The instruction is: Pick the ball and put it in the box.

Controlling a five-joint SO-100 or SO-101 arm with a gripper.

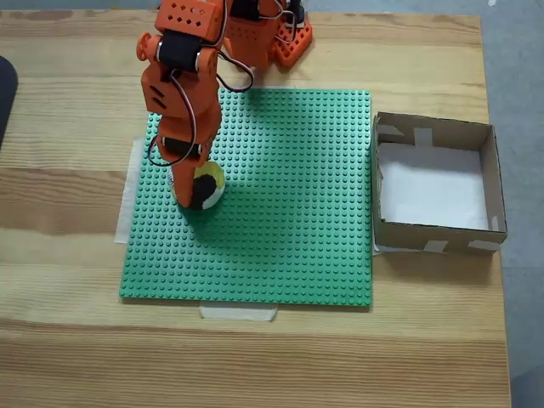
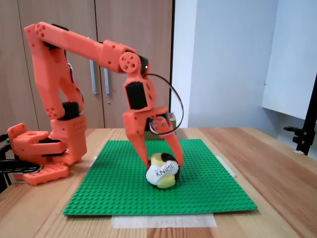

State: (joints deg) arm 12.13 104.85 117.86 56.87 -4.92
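The ball (image 1: 206, 187) (image 2: 162, 171), patched yellow, black and white with dark lettering, rests on the green studded baseplate (image 1: 289, 229) (image 2: 203, 183), left of its middle in a fixed view from above. My orange gripper (image 1: 194, 183) (image 2: 162, 162) points down over it. Its two fingers straddle the ball's upper sides, open, with the tips close to or just touching the ball. The box (image 1: 435, 184), brown cardboard with a white floor and pale tape strips, stands off the plate's right edge and has nothing in it.
The arm's orange base (image 1: 272, 34) (image 2: 44, 148) sits at the plate's far edge on the wooden table (image 1: 68, 340). Tape strips (image 1: 238, 312) hold the plate down. A dark object (image 1: 4, 93) shows at the left edge. Cabinet doors (image 2: 99, 59) stand behind.
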